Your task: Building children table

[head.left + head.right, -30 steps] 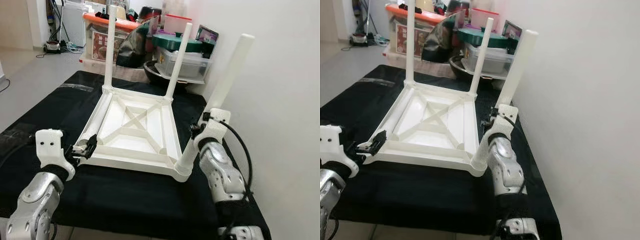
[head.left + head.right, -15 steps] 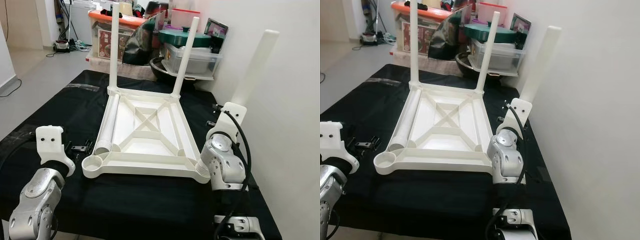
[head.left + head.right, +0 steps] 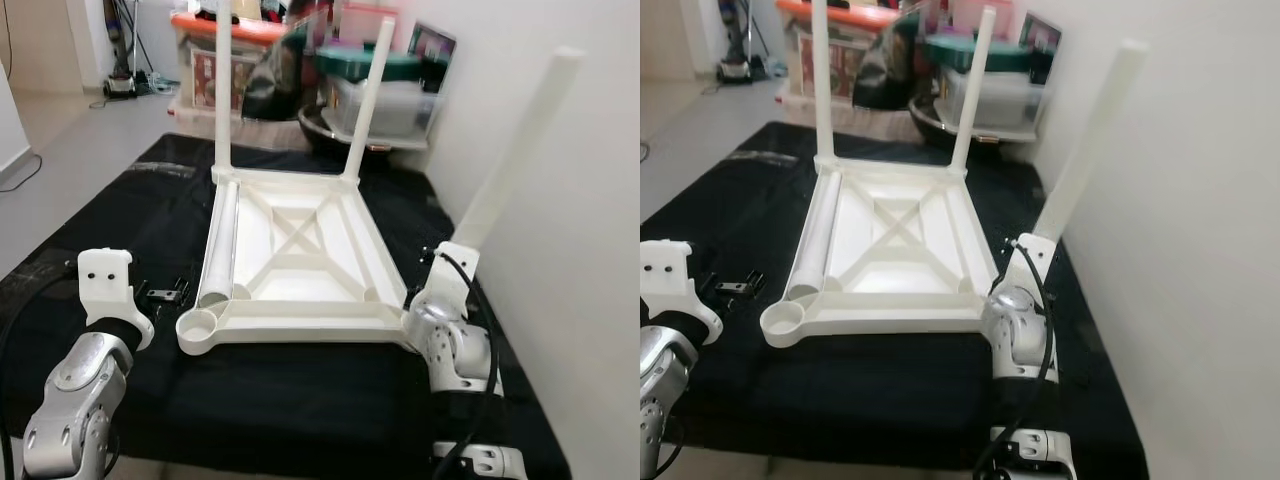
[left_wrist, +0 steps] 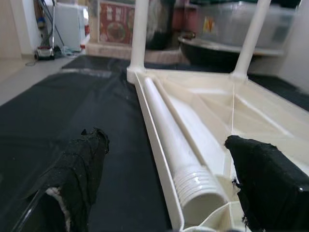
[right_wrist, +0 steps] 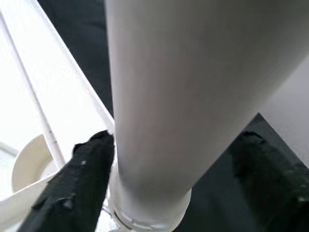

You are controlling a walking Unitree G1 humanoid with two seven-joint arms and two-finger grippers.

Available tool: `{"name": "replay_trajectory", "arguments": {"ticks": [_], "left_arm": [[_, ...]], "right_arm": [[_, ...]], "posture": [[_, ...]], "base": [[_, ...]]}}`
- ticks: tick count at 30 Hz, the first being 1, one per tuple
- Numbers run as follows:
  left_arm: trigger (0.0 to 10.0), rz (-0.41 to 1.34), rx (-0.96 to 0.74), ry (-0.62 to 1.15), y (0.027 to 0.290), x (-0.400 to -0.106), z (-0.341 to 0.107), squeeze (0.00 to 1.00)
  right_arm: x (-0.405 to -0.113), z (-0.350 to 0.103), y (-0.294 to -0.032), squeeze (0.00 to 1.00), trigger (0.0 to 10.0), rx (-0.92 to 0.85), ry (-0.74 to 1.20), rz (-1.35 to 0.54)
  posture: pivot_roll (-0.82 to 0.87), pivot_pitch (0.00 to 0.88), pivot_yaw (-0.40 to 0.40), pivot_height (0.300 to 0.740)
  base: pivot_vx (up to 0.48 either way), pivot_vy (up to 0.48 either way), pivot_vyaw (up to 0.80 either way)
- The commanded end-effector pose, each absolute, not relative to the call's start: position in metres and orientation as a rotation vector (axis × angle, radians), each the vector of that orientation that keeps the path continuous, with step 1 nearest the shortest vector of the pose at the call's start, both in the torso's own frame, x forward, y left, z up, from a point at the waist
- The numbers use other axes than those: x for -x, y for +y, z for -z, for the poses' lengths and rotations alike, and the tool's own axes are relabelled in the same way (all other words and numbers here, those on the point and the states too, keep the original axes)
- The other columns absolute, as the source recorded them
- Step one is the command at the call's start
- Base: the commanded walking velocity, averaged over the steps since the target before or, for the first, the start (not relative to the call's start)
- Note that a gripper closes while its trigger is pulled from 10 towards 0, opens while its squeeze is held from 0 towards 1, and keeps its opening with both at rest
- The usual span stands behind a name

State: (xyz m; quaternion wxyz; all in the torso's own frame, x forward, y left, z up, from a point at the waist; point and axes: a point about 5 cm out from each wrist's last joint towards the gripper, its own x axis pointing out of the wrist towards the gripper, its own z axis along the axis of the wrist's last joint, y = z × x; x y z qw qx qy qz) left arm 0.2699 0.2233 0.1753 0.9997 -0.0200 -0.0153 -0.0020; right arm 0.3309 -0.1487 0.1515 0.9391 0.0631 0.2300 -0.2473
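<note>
A white plastic tabletop (image 3: pixel 300 330) lies upside down on the black cloth. Two legs (image 3: pixel 222 90) (image 3: pixel 368 100) stand upright in its far corners. A third leg (image 3: pixel 515 150) rises from the near right corner, leaning right toward the wall. My right gripper (image 5: pixel 164 169) is open around its lower end, one black finger (image 5: pixel 82 179) on each side. A loose leg (image 3: pixel 220 245) lies inside the tabletop along its left edge. The near left corner socket (image 3: pixel 197 327) is empty. My left gripper (image 3: pixel 163 293) is open, low over the cloth just left of that corner.
Storage boxes and pots (image 3: pixel 380 90) crowd the far end behind the table. A white wall (image 3: pixel 590 260) runs close along the right side. Bare black cloth (image 3: pixel 300 400) stretches in front of the tabletop, and the floor (image 3: pixel 60 140) lies to the left.
The camera has shifted. My left gripper, at the tabletop's near left corner a second ago, now sits apart from it to the left. My right gripper is open around the leaning leg, wrist lower.
</note>
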Motion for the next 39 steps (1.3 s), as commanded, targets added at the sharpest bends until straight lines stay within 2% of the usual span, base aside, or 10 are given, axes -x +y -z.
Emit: {"name": "replay_trajectory", "arguments": {"ticks": [1,5,6,7,9,16,24,29,35,39], "left_arm": [[10.0,0.016,0.023,-0.014,0.222,-0.271,-0.172,0.00],[10.0,0.017,0.023,-0.013,0.222,-0.271,-0.172,0.00],[10.0,0.019,0.026,-0.014,0.222,-0.271,-0.172,0.00],[10.0,0.022,0.026,-0.015,0.221,-0.271,-0.172,0.00],[10.0,0.027,0.027,-0.015,0.221,-0.271,-0.172,0.00],[10.0,0.029,0.027,-0.016,0.221,-0.271,-0.172,0.00],[10.0,0.045,0.031,-0.014,0.218,-0.273,-0.170,0.00],[10.0,0.054,0.032,-0.015,0.215,-0.276,-0.170,0.00],[10.0,0.054,0.031,-0.019,0.215,-0.276,-0.169,0.00],[10.0,0.056,0.031,-0.019,0.214,-0.275,-0.169,0.00]], "right_arm": [[-0.328,-0.149,-0.145,1.00,10.0,-0.154,0.485,0.505],[-0.329,-0.156,-0.145,1.00,10.0,-0.160,0.448,0.502],[-0.330,-0.163,-0.145,0.24,10.0,-0.184,0.405,0.499],[-0.330,-0.171,-0.144,0.00,10.0,-0.220,0.354,0.471],[-0.328,-0.190,-0.142,0.00,10.0,-0.320,0.161,0.313],[-0.324,-0.198,-0.151,0.00,10.0,-0.388,0.064,0.200],[-0.338,-0.215,-0.175,0.00,10.0,-0.300,-0.018,0.015],[-0.365,-0.218,-0.209,0.00,10.0,-0.244,-0.017,-0.109],[-0.374,-0.242,-0.233,0.00,10.0,-0.161,-0.061,-0.493],[-0.373,-0.235,-0.238,0.00,10.0,-0.131,-0.017,-0.563]], "posture": [[0.13,0.000,-0.157,0.740],[0.13,0.000,-0.158,0.740],[0.13,0.000,-0.158,0.740],[0.13,0.000,-0.156,0.740],[0.13,0.000,-0.156,0.740],[0.12,0.000,-0.153,0.740],[0.10,0.000,-0.146,0.740],[0.10,0.000,-0.152,0.740],[0.11,0.000,-0.169,0.740],[0.12,0.000,-0.175,0.740]], "base": [[0.000,0.000,0.00],[0.000,0.000,0.00],[0.000,0.000,0.00],[0.000,0.000,0.00],[0.000,0.000,0.00],[0.000,0.000,0.00],[0.000,0.000,0.00],[0.000,0.000,0.00],[0.000,0.000,0.00],[0.000,0.000,0.00]]}}
